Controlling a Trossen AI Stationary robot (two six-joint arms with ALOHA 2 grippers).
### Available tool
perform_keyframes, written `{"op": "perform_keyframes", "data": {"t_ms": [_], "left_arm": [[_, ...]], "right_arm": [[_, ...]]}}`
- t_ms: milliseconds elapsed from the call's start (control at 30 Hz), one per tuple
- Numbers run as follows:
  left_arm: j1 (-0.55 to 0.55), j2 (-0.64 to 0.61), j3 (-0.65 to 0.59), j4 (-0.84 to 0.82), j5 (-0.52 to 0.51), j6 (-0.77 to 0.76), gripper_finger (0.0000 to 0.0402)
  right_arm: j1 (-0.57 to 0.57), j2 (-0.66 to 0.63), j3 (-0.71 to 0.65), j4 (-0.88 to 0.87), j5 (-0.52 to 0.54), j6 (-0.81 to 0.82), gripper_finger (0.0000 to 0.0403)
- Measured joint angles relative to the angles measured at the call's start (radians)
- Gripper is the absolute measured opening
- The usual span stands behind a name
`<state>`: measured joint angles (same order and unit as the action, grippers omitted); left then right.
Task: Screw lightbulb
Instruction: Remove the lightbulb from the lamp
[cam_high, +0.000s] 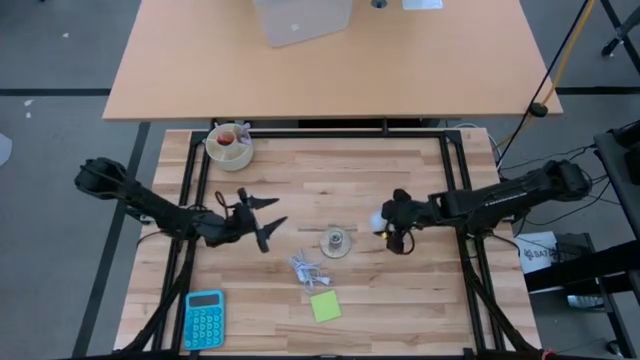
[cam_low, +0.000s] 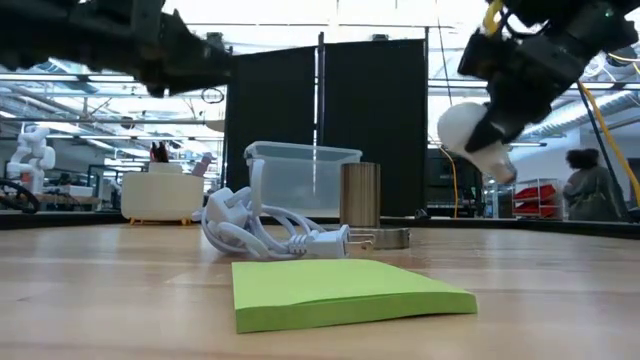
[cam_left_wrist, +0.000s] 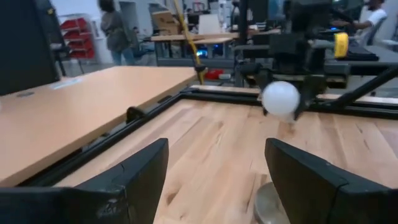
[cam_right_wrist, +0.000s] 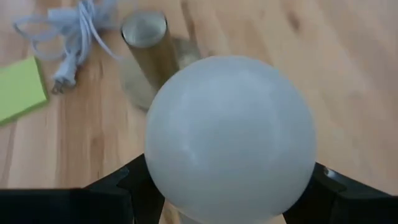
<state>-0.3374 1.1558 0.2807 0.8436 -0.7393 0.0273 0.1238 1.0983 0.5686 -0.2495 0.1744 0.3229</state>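
Right gripper (cam_high: 392, 226): clamped on the lightbulb (cam_high: 379, 220), its dark fingers (cam_right_wrist: 118, 186) pressed to either side of the narrow end below the globe, held in the air above the table (cam_high: 400, 290).

Lightbulb: off the wood, globe pointing toward the socket (cam_high: 336, 242), which stands near it toward the middle of the table; bulb and socket are apart, threads not yet met.

Left gripper (cam_high: 262, 220): jaws spread wide and holding nothing, hovering well above the table, left of the socket on the side away from the bulb.

Socket: a short metal cylinder on a round grey base, upright, next to a coiled white cable (cam_high: 305, 268) and a green sticky-note pad (cam_high: 325, 306).

How the bulb will likely handle: light, rigid and smooth, with a thin shell that would probably crack under a hard squeeze or a knock against the metal; the slick globe could slip or spin in the fingers.

Where to hold: judged best low on the globe near the neck, as now, leaving the screw base free to enter the socket.

Also on the table: a blue calculator (cam_high: 204, 320) and a small bowl (cam_high: 230, 146), both well apart from the work.
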Motion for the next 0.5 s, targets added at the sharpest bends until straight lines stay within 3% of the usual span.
{"op": "perform_keyframes", "data": {"t_ms": [500], "left_arm": [[-0.004,0.0,-0.03,0.026,-0.008,-0.03,0.0273]], "right_arm": [[-0.003,0.294,0.0,0.12,-0.055,0.136,0.0242]]}}
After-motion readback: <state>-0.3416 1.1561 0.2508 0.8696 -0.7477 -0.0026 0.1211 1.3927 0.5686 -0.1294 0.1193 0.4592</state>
